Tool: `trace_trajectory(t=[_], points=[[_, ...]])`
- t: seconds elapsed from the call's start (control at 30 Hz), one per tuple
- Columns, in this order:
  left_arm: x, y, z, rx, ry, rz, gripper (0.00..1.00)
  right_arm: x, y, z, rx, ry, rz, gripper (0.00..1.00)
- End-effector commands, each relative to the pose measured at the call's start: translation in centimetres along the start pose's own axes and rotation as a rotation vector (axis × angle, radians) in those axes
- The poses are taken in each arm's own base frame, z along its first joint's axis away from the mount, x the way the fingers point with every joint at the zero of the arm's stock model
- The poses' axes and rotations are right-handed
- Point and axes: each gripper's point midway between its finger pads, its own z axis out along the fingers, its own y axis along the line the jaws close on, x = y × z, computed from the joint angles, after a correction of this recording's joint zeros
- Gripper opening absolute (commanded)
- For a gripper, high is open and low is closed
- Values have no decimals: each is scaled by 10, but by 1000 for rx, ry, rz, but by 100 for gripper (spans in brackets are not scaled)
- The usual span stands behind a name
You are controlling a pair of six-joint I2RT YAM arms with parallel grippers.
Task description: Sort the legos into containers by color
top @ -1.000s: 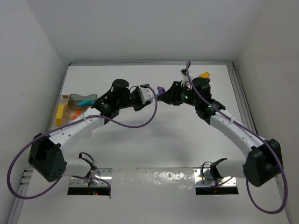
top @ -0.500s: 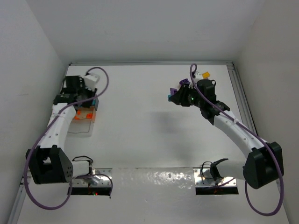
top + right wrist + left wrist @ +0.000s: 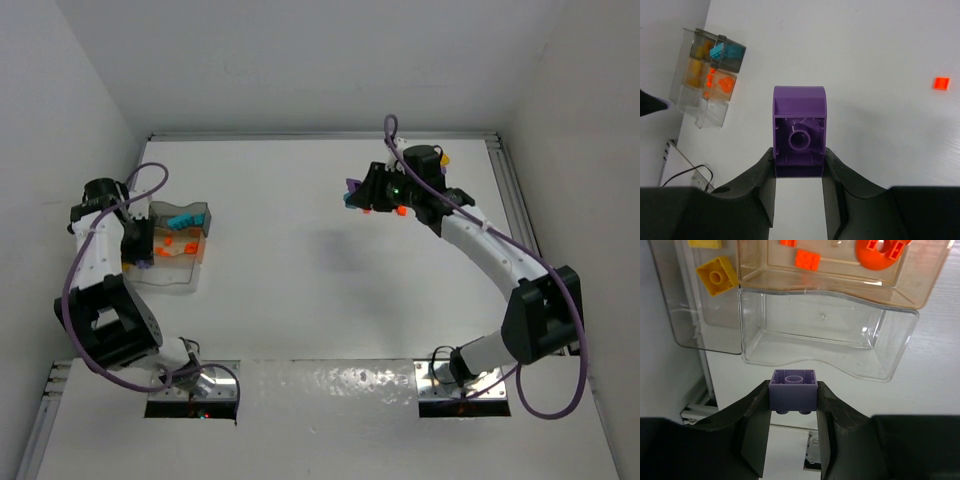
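Your left gripper (image 3: pixel 793 401) is clamped on a purple brick (image 3: pixel 793 388), one finger (image 3: pixel 756 412) pressed on each side face. That brick is squarish with no clear long axis. Its hollow side with the round tube points away from the wrist toward the tray, and its studs point away from the tray. It hangs just short of the near wall of the clear tray (image 3: pixel 816 365). The compartment directly ahead holds nothing, the one beyond it holds orange pieces (image 3: pixel 807 259), and a yellow brick (image 3: pixel 716 275) lies in the compartment to the left. You have little side room here: the tray sits at the table's left edge, with the rail and wall just beside it. Your right gripper (image 3: pixel 799 159) grips a second, longer purple brick (image 3: pixel 799 131) by its long sides. This brick's long axis runs straight out along the fingers, its rounded end is farthest from the wrist, and its open underside faces the camera. It is held up off the table (image 3: pixel 880 45) over the far middle, with broad bare white surface below. Two small orange legos lie nearby. The tray is well apart from this brick, across the table at the left edge.
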Motion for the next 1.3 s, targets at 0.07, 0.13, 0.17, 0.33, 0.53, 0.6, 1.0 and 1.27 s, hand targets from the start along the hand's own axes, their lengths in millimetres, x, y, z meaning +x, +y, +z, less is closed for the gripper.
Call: trace_trajectory(t=[0.07,0.13,0.17,0.33,0.53,0.6,1.0,1.27], points=[[-26,2,23,38,-49,-90,2,-17,34,3,-42,35,-91,0],[-24,-1,32,56,-36,-100,2,-11,37,6,-33,65,-101,0],[-17,-5,42,73,-5,-106,2,-12,38,6,-26,64,-104,0],[5,-13,66,95,61,-111,11,-15,38,6,-4,52,-111,0],[-6,-1,57,48,49,-109,68,-22,43,5,4,46,-129,0],[-12,3,52,32,26,-94,74,-20,44,4,1,48,-129,0],[-124,-126,-48,269,-459,487,75,-24,75,2,-134,21,-66,0],[-114,-287,-157,620,-1001,997,100,-24,119,3,-262,-3,-67,0]])
